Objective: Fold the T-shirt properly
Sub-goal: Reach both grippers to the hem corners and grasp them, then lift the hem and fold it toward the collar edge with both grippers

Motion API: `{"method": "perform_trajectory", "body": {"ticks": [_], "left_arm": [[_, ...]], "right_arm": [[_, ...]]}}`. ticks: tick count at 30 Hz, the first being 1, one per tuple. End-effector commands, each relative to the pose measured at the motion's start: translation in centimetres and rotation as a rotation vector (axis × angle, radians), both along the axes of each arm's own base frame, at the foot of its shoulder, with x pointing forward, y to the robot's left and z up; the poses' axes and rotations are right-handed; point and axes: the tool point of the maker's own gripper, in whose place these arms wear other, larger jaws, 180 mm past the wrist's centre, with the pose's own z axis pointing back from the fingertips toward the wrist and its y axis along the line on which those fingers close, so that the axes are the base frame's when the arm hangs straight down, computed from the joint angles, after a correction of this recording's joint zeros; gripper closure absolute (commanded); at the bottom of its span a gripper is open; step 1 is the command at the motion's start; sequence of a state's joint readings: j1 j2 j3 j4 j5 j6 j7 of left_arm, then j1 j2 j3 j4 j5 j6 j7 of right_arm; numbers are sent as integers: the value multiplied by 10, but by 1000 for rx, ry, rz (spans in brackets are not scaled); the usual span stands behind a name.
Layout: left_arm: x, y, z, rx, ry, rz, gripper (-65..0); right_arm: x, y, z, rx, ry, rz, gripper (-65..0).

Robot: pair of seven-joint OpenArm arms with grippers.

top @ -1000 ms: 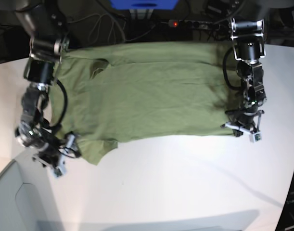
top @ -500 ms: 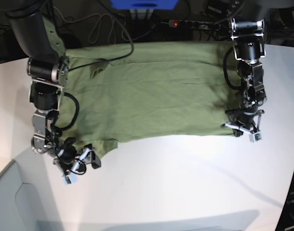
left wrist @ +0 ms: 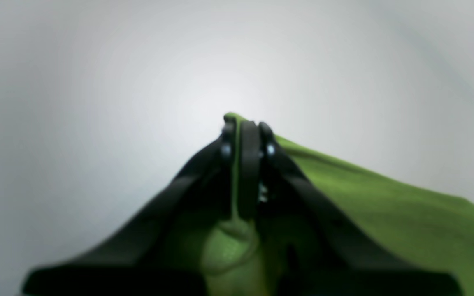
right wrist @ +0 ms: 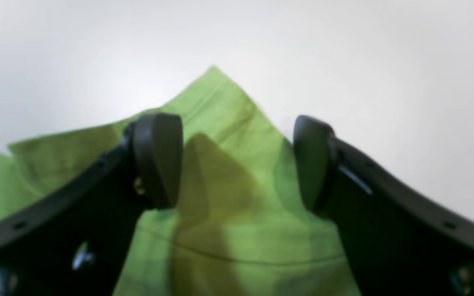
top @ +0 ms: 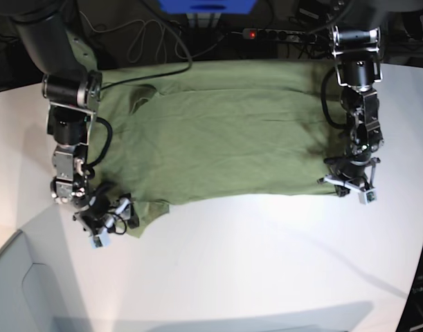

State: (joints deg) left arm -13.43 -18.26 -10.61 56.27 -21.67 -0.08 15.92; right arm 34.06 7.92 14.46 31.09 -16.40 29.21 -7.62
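My left gripper (left wrist: 245, 131) is clamped on the T-shirt's (top: 218, 131) hem corner; right gripper (right wrist: 237, 164) is spread wide, pads either side of a sleeve corner, not pinching. T-shirt lies flat on the white table (top: 266, 263), left gripper at one end, right at the other.

Right arm repositioned at the sleeve; nothing else differs.

Over the last second the right gripper (top: 116, 216) has swung in from the bare table (top: 266, 263) at the camera-left edge onto the sleeve corner of the T-shirt (top: 218, 131). A second ago it stood clear of the cloth, then just beside it; its open fingers (right wrist: 156, 160) now straddle the sleeve tip. The forearm has turned more upright above it.
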Motion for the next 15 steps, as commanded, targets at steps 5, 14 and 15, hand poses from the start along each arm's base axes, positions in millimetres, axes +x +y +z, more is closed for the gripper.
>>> {"method": "perform_trajectory", "body": {"ticks": [5, 14, 15], "left_arm": [[-4, 4, -3, 8, 31, 0, 0], [-7, 4, -4, 10, 34, -4, 0], [-7, 3, -4, 8, 32, -4, 0]], "right_arm": [[2, 2, 1, -42, 15, 26, -305], [3, 0, 3, -47, 11, 24, -5], [6, -1, 7, -52, -1, 24, -3]]}}
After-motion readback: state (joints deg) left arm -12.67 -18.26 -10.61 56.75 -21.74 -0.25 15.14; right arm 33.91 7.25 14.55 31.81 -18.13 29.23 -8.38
